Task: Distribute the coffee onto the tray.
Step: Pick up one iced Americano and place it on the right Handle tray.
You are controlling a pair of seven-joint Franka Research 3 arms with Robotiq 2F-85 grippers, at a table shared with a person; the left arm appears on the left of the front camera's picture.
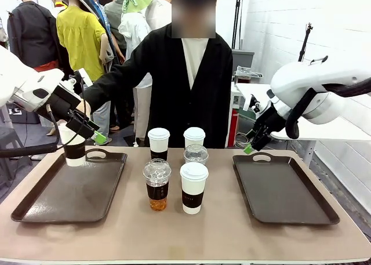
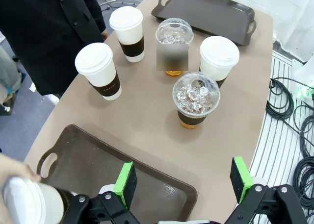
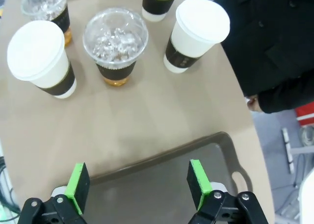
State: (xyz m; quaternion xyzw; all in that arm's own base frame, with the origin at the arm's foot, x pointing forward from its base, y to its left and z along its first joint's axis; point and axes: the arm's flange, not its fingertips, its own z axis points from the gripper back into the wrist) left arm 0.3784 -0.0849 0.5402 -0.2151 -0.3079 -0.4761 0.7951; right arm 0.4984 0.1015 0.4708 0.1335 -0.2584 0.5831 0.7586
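Several coffee cups stand mid-table between two brown trays. White lidded paper cups (image 1: 158, 143) (image 1: 194, 136) are at the back and one (image 1: 193, 187) is in front. Two clear domed cups of iced amber drink (image 1: 157, 185) (image 1: 196, 155) stand among them. Another white cup (image 1: 74, 152) sits at the far end of the left tray (image 1: 69, 195), with the person's hand (image 2: 12, 167) on it. My left gripper (image 1: 95, 135) (image 2: 184, 182) hangs open just right of that cup. My right gripper (image 1: 250, 147) (image 3: 138, 185) is open above the far left corner of the right tray (image 1: 284, 189).
The person in a black coat (image 1: 174, 85) stands at the far edge of the table and reaches toward the left tray. Bare tabletop (image 1: 191, 236) lies in front of the cups. Cables (image 2: 289, 111) lie on the floor beside the table.
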